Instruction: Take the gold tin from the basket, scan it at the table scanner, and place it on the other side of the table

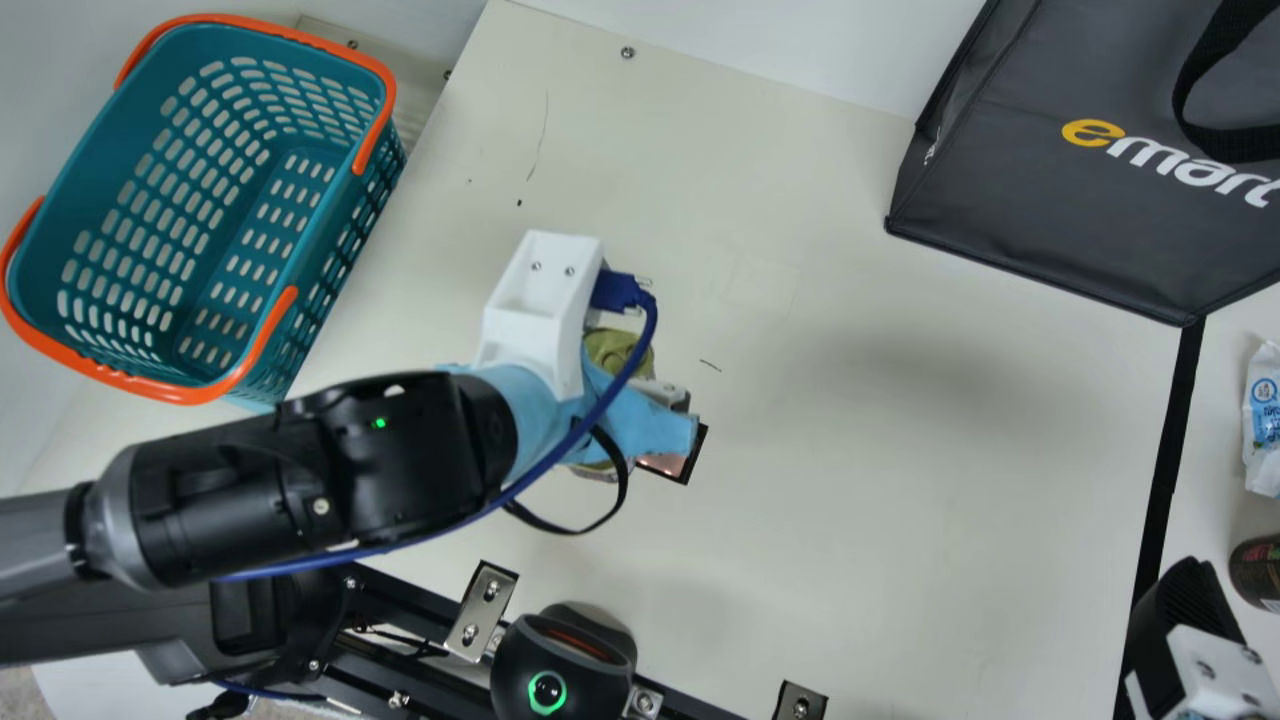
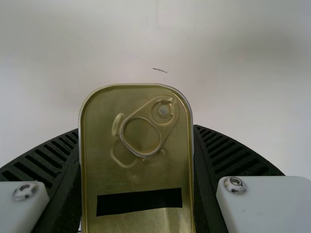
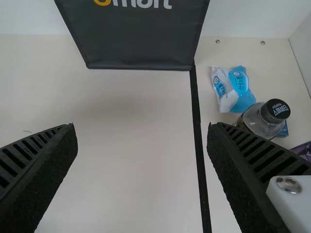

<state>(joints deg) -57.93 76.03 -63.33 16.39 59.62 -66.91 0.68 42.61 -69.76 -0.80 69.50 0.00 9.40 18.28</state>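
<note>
In the main view my left gripper hangs over the middle-left of the table, partly hidden by its own wrist parts. The gold tin peeks out beneath it. The left wrist view has the left gripper shut on the gold tin, a finger at each side; its ring-pull lid and a black strip face the camera. The table scanner, black with a green ring, stands at the near edge. My right gripper is at the lower right corner; in its wrist view the right gripper is open over the table.
A teal basket with orange handles stands at the far left, a dark bag at the far right. Beyond the black tape line on the right lie a blue-white packet and a dark-capped jar.
</note>
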